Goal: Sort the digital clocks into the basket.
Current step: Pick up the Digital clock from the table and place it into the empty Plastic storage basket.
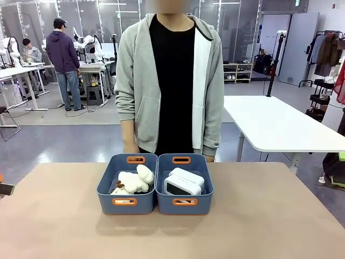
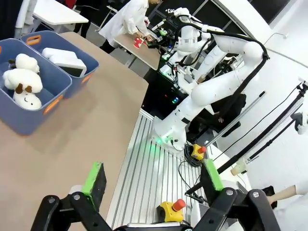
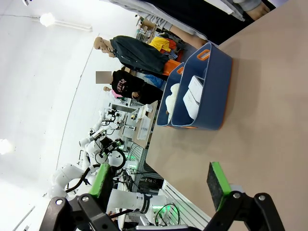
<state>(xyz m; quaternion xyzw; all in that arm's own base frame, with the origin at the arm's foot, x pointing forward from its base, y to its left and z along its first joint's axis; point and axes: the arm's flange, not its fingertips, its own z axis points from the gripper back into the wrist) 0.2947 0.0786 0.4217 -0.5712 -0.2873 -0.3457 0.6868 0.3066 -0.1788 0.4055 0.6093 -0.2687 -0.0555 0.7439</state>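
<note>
You saw the lower digital clock (image 1: 182, 186) partly hidden behind the basket's (image 1: 185, 206) near wall, and the person's hands (image 1: 131, 147) partly hidden behind the bins.

Left gripper (image 2: 153, 185) at bottom of left wrist view, jaws wide, nothing between green pads (image 2: 94, 178). Right gripper (image 3: 159, 185) at bottom of right wrist view, jaws wide, nothing held.

bright even overhead light; sharp; wrist views distorted.
</note>
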